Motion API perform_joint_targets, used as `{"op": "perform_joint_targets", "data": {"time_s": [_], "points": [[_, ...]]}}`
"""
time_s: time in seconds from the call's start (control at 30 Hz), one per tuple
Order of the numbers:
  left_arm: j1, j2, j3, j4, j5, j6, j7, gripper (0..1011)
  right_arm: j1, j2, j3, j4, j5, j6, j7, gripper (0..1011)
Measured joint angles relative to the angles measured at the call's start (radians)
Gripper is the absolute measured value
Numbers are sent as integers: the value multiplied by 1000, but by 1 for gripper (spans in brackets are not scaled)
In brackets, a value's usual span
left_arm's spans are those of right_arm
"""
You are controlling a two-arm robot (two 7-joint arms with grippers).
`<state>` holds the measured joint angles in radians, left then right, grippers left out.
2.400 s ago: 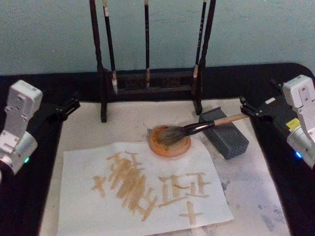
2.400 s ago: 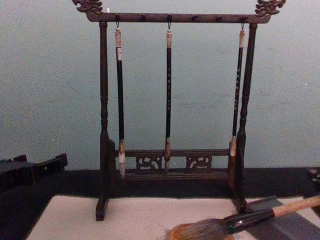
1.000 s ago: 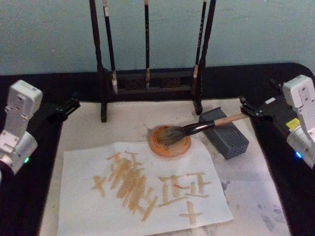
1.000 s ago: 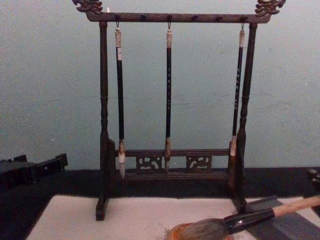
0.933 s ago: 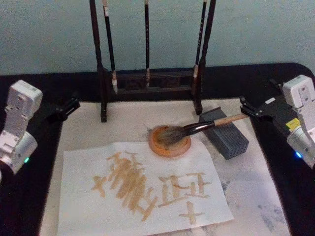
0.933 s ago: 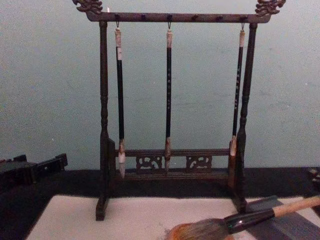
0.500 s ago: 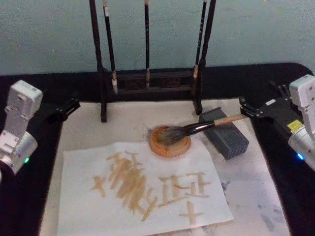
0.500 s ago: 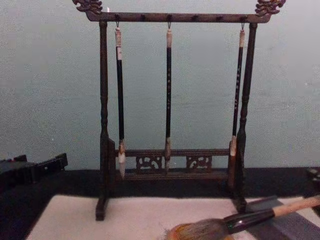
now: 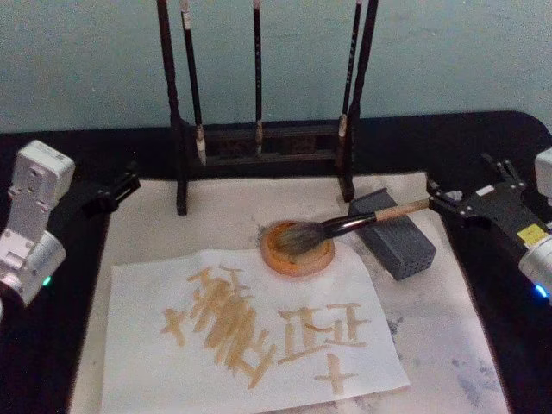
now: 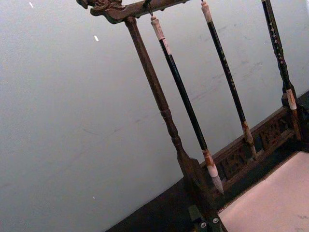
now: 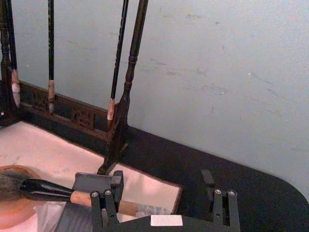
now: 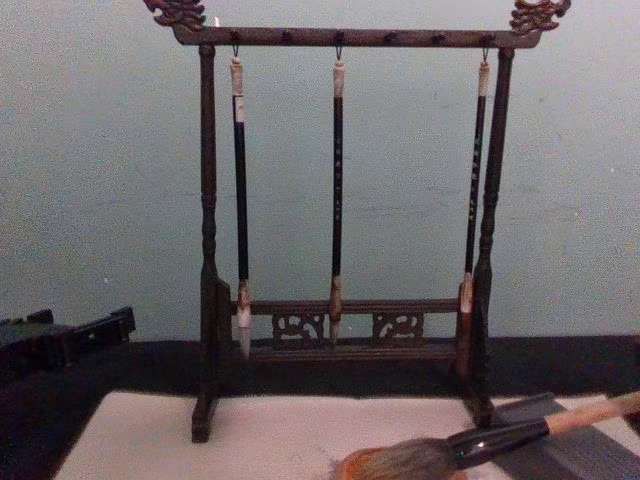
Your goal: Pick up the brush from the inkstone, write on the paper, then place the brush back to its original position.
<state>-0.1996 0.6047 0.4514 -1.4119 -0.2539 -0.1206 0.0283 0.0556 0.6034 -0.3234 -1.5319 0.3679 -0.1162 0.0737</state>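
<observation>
Backed off to the right since the earlier frames: right gripper (image 11: 161,195), jaws spread wide and clamped on nothing, just beside the handle's end; contact or not, hard to tell. Nothing else shifted.

Far left, on the black table (image 9: 52,379): left gripper (image 9: 116,190), parked by the mat's far corner, open and empty. Next, paper (image 9: 276,293) flat on the near part of the off-white mat (image 9: 448,345), covered in tan strokes. Behind it, brush rack (image 9: 259,142) with three thin brushes (image 12: 337,200) hanging. Right of centre, inkstone (image 9: 297,257) at the paper's far edge, with the brush (image 9: 354,222) laid across it: bristles in the dish, handle propped on a grey block (image 9: 401,246), pointing right. Judged done or all but: writing down, brush home.

Risk from here: could be knocked by any leftward drift of the right arm. Being round and perched on a narrow block, would likely roll off and drag wet bristles over the sheet, smearing the strokes. Tall rack on slim feet too, easy to topple if clipped.

Materials: bushy, soft grey-brown hair; glossy black ferrule; pale smooth wooden handle. Shallow round orange-brown dish. Dark rectangular block, finely dotted. Thin limp paper; felt-like mat, grey-stained at right. Dark turned wood with carved fretwork.
</observation>
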Motion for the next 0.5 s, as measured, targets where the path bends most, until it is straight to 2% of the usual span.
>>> {"op": "perform_joint_targets", "data": {"time_s": [0.2,0.4,0.5], "points": [[0,0,0,0,0,0,0,1002,-32,2,22,-25,8,2,11,1008],[0,0,0,0,0,0,0,1002,-45,-11,50,-19,58,6,55,1008],[0,0,0,0,0,0,0,1002,-46,-25,70,-4,106,9,98,1008]]}}
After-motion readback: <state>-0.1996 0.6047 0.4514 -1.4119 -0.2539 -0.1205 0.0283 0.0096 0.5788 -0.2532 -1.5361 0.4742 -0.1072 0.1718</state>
